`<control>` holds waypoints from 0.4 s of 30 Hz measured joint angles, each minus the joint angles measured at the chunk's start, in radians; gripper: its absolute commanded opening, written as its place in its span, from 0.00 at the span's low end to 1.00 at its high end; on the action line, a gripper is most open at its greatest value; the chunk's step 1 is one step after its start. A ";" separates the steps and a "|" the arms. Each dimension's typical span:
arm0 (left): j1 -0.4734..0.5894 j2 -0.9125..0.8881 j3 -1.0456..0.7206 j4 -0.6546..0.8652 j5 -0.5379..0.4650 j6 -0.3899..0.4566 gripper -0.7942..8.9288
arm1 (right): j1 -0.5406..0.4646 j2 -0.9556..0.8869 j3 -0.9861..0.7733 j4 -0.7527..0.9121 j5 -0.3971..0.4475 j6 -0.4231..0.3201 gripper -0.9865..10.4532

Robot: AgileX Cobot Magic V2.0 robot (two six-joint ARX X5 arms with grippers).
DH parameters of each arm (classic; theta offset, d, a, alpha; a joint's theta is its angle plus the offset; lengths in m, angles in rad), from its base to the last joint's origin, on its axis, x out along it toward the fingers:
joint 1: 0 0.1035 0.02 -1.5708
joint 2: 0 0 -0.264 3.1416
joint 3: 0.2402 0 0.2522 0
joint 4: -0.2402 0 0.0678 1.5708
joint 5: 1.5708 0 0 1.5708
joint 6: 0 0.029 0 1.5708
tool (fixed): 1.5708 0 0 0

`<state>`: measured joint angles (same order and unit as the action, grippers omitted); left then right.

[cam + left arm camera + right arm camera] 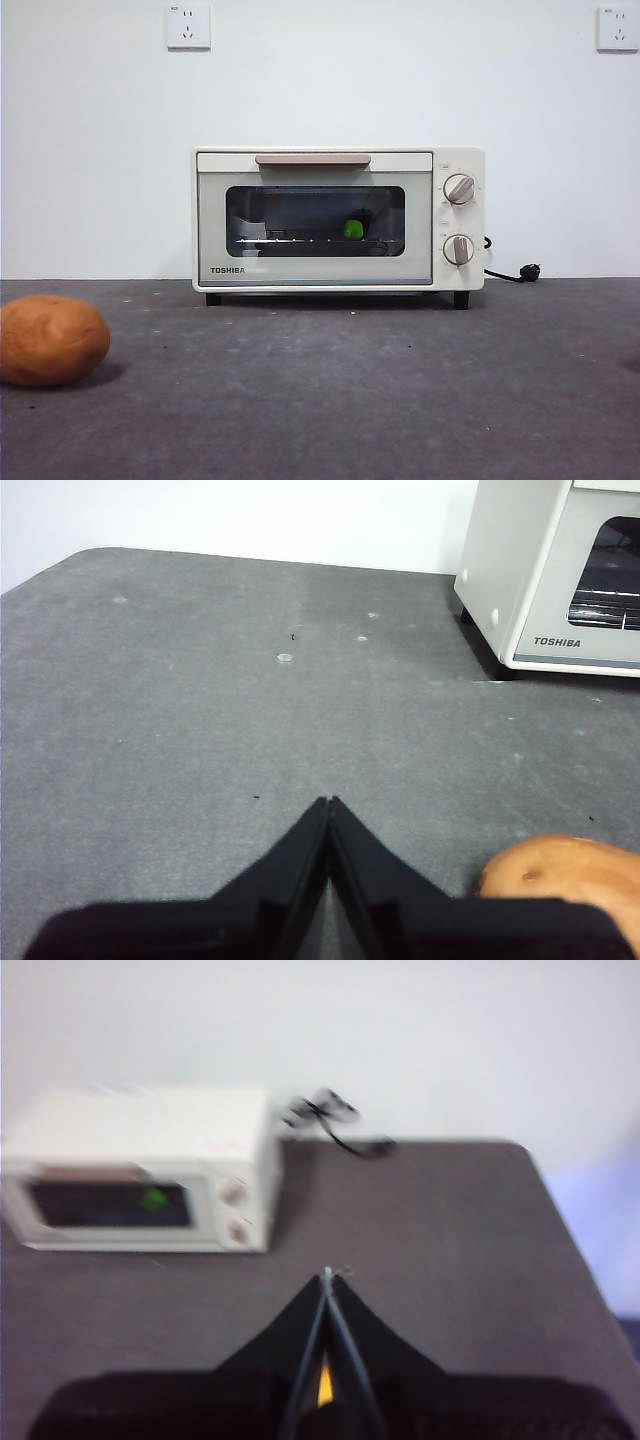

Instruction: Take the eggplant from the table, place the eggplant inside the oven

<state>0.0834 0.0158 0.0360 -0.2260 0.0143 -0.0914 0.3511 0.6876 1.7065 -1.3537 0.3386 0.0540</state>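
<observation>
Eggplant (352, 230) lies inside the Toshiba toaster oven (338, 218), on the wire rack (300, 241) behind the dark glass door (315, 221); only its green stem cap shows clearly through the window, right of the middle, while the purple body is lost against the dark interior. The door is closed, its beige bar handle (312, 159) along the top edge, and 2 round knobs (459, 189) sit one above the other on the right panel. The oven stands at the back of the dark grey table (380, 400), against a white wall with 2 sockets (188, 26) high up. A black power cord with its plug (528, 271) lies on the table just right of the oven. A brown potato (50, 340) rests on the table near the front left, well apart from the oven. The left gripper (328, 802) hovers over bare table with its jaws pressed together, the potato just beside it. The right gripper (328, 1275) has its jaws together too, holds nothing, and sits well back from the oven, in a blurred view.
</observation>
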 measured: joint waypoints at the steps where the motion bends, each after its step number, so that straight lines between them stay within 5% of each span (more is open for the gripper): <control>1: 0.000 0.000 0.000 0.000 0.000 0.000 0.08 | -0.034 -0.019 -0.032 0.000 -0.007 -0.006 0.09; 5: 0.000 0.000 0.000 0.000 0.000 0.000 0.08 | -0.151 -0.145 -0.206 0.045 -0.058 -0.019 0.09; 12: 0.000 0.000 0.000 0.000 0.000 0.000 0.08 | -0.267 -0.403 -0.536 0.450 -0.194 -0.028 0.09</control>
<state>0.0834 0.0158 0.0360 -0.2256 0.0143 -0.0914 0.0845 0.2848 1.1709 -0.9039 0.1448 0.0257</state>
